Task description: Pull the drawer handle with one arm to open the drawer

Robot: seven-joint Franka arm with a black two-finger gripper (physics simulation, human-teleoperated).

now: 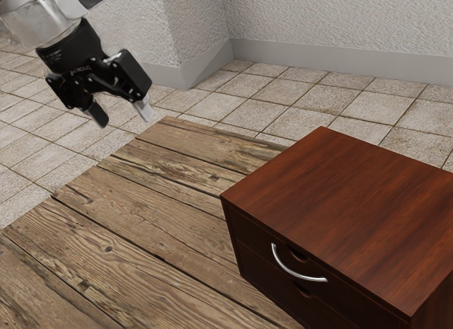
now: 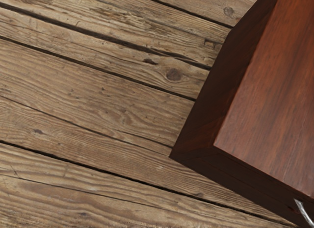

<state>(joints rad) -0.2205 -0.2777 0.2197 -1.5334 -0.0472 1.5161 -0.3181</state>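
A dark red wooden cabinet (image 1: 354,201) stands on the plank table at the exterior view's lower right. Its upper drawer front (image 1: 311,269) carries a curved silver handle (image 1: 294,269) and sits flush with the cabinet's face. My black gripper (image 1: 122,115) hangs high at the exterior view's upper left, well away from the cabinet, open, with nothing between its fingers. In the wrist view the cabinet's top (image 2: 270,90) and near corner show beside bare planks, and a sliver of the silver handle (image 2: 304,212) peeks in at the corner.
The worn plank table (image 1: 141,223) stretches between my gripper and the cabinet. Beyond it lie a tiled floor (image 1: 297,95) and white textured walls (image 1: 340,18) with a jutting corner at the back.
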